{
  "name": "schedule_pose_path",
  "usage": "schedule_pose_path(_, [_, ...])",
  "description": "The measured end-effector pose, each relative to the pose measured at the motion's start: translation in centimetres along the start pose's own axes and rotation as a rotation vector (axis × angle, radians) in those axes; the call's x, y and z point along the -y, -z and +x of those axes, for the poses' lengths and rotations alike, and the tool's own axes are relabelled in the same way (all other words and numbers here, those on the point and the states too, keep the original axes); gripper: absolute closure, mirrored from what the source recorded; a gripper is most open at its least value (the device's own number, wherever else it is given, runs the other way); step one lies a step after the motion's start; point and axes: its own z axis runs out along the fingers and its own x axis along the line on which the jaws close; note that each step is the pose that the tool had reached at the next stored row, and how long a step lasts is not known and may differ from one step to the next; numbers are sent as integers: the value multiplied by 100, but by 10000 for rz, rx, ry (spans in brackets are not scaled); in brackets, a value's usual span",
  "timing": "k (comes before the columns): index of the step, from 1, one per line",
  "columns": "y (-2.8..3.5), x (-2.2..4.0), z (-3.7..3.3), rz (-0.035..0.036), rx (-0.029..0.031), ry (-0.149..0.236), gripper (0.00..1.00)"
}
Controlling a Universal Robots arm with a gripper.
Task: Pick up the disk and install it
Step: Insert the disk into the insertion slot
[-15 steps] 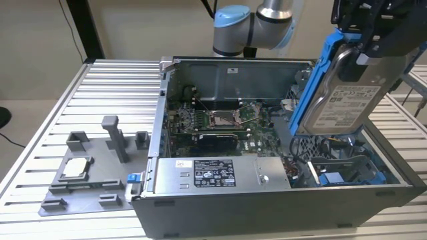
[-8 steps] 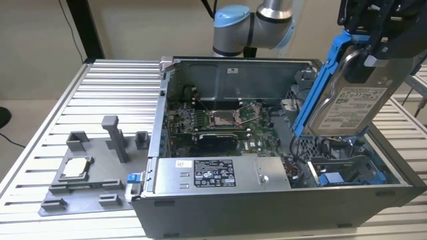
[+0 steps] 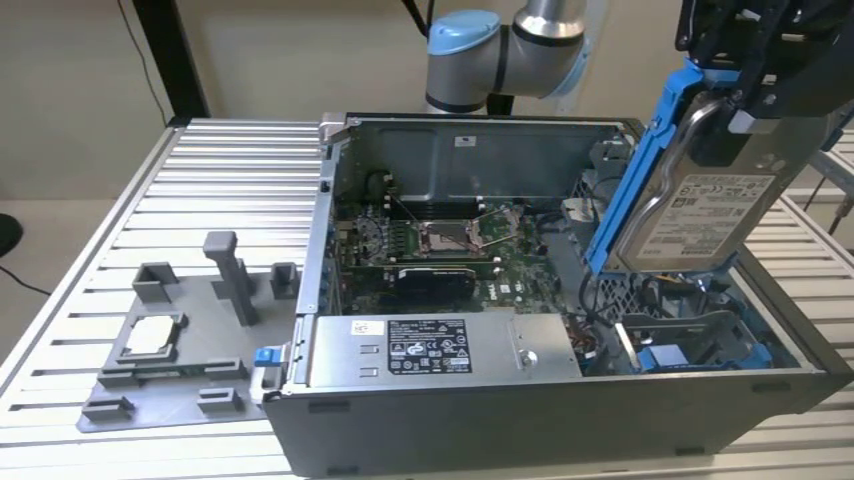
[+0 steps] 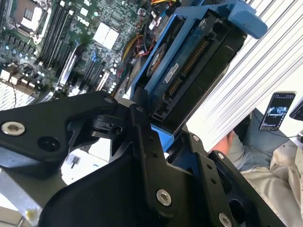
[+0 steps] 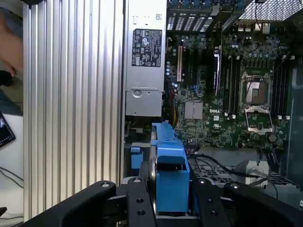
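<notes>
While it hangs in the upper right of the exterior view, the pincer [image 3: 742, 105] is clamped on the top of the disk [image 3: 694, 215]. The disk is held upright, white label showing and blue rails along its edges, above the right end of the open computer case [image 3: 534, 405]. The case stands on the ribbed worktop [image 3: 227, 170].

Black jaws clamp the blue-railed disk [image 4: 189, 66], with the motherboard [image 4: 71, 42] behind it. The ribbed tabletop [image 4: 255, 71] runs alongside, and beyond it a phone lies near a person.
</notes>
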Motion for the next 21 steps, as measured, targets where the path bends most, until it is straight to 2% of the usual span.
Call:
schedule_pose_path(5, [-2, 10, 1, 0, -1, 2, 100])
schedule_pose_path(10, [-15, 46, 12, 0, 2, 0, 100])
schedule_pose_path(15, [-31, 114, 22, 0, -1, 0, 100])
schedule_pose_path(21, [-63, 213, 68, 1, 1, 0, 100])
